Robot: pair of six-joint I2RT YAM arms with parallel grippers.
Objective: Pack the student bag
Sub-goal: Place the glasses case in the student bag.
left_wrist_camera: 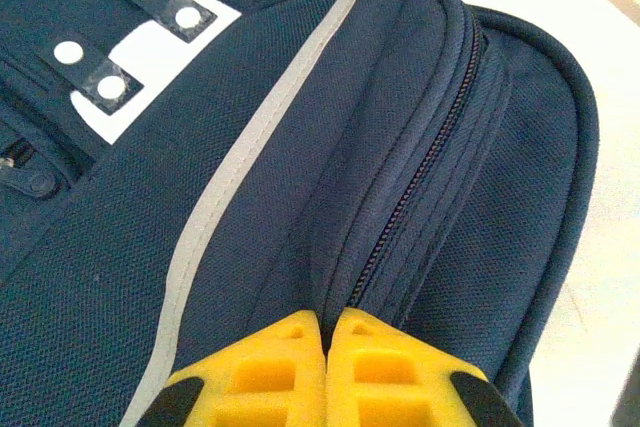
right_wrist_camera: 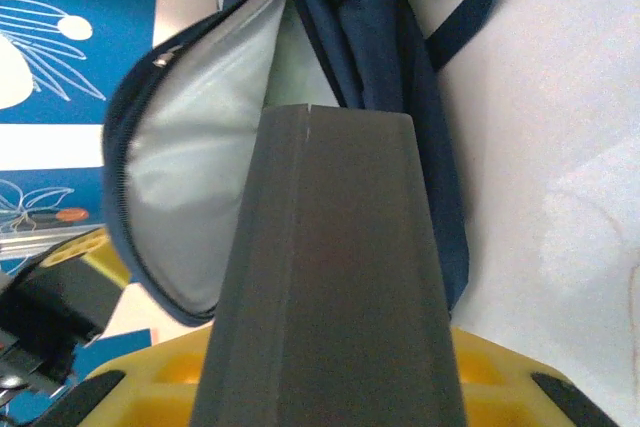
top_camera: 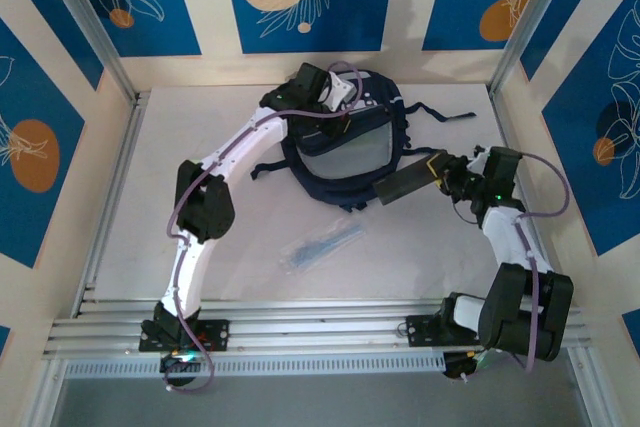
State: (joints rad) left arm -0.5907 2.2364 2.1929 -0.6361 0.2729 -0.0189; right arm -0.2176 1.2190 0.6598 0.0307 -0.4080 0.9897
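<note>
The student bag (top_camera: 330, 190) lies at the middle back of the table, its main compartment gaping with pale grey lining showing (right_wrist_camera: 190, 187). My left gripper (top_camera: 333, 119) is at the bag's top edge. In the left wrist view its yellow fingers (left_wrist_camera: 327, 325) are shut, pinching a fold of navy fabric (left_wrist_camera: 400, 147) beside the zipper. My right gripper (top_camera: 447, 173) is just right of the bag, shut on a long dark grey box (top_camera: 405, 183). The box (right_wrist_camera: 330, 277) points at the bag's open mouth, its far end at the rim.
A clear plastic packet with blue items (top_camera: 320, 244) lies on the table in front of the bag. Black straps (top_camera: 440, 112) trail from the bag toward the back right. Metal frame posts and patterned walls close in the table's sides.
</note>
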